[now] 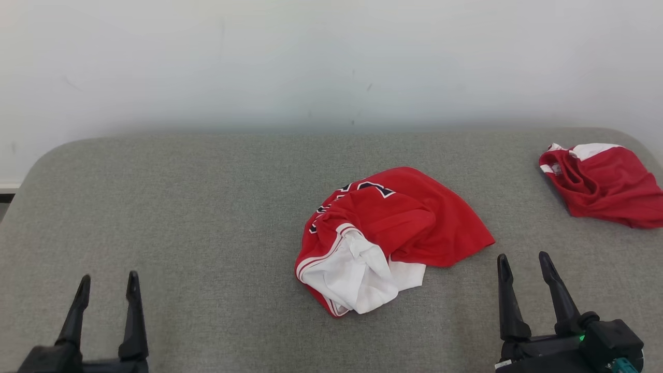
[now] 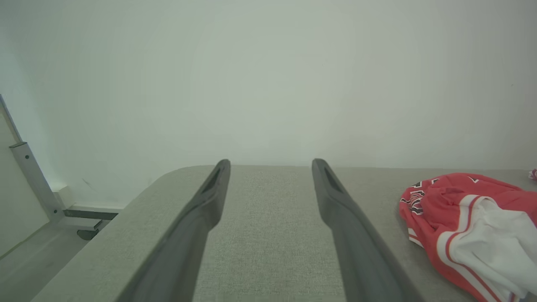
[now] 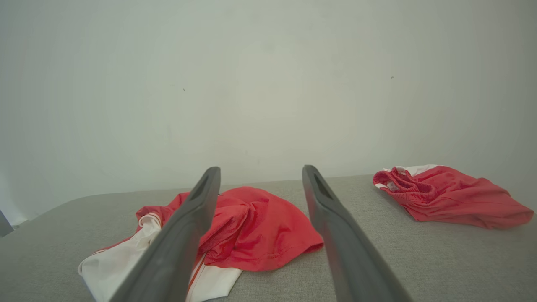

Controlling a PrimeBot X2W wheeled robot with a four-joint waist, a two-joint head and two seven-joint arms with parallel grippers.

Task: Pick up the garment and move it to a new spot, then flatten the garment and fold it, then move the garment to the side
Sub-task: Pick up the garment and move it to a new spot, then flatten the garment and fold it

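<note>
A crumpled red and white garment (image 1: 386,235) with dark lettering lies in a heap at the middle of the grey padded table (image 1: 207,207). It also shows at the right of the left wrist view as the garment (image 2: 465,226), and behind the fingers in the right wrist view as the garment (image 3: 251,226). My left gripper (image 1: 107,285) stands open at the lower left, well apart from it, fingers (image 2: 201,209) over bare table. My right gripper (image 1: 523,261) is open just right of the heap, touching nothing.
A second red and white garment (image 1: 603,184) lies bunched at the table's far right edge, also seen as the second garment (image 3: 449,195). A pale wall rises behind the table. A metal frame leg (image 2: 33,180) stands off the table's left end.
</note>
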